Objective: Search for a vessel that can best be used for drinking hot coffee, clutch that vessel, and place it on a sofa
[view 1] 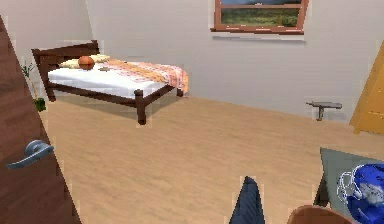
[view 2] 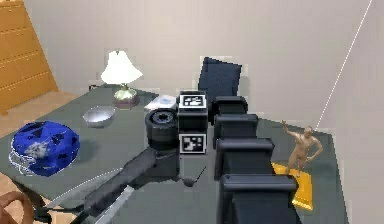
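The gripper (view 2: 72,203) reaches across the grey desk (view 2: 105,150), where a silver metal bowl (view 2: 97,116) sits, likely mid-search. I cannot tell its jaws' state or whether it holds anything.

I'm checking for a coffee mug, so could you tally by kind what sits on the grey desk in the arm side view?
White-shaded table lamp: 1
Shallow silver metal bowl: 1
Blue helmet with a white wire face guard: 1
Tan human figurine on an orange base: 1
Flat white sheet-like item: 1
Mug: 0
Total: 5
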Controlling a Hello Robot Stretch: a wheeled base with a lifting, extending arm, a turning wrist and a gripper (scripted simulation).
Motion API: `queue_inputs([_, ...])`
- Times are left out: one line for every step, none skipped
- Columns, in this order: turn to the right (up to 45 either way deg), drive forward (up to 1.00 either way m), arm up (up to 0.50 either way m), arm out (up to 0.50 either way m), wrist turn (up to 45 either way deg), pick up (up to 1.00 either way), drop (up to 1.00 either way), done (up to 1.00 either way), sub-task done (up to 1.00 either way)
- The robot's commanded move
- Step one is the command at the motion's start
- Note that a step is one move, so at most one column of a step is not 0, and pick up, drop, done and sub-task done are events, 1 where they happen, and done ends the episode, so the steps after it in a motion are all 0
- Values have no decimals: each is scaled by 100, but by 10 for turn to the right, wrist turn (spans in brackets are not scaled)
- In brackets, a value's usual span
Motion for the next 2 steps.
queue_inputs([0,0,0,0,-180,0,0,0,0])
queue_inputs([0,0,0,-10,0,0,0,0,0])
